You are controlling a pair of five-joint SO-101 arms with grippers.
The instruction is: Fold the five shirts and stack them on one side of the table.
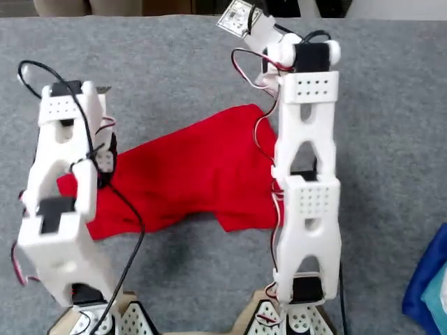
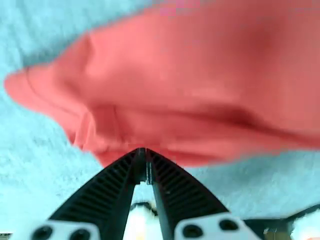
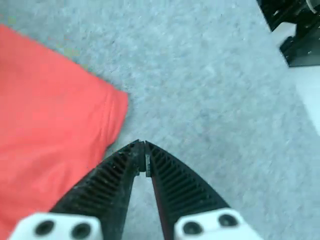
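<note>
Red shirt (image 3: 45, 115) edge beside closed right pincer (image 3: 141, 150), grey table (image 3: 200, 75) beyond

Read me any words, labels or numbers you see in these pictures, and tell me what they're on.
No text can be read.
Small white tag at the tip of one arm: dark marks, too small and blurred to read.
Red shirt and grey table: no print visible.

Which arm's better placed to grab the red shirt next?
Left, likely. The left gripper, shut, is at the edge of the red shirt; the right gripper, shut, is over the table beside it.
</note>
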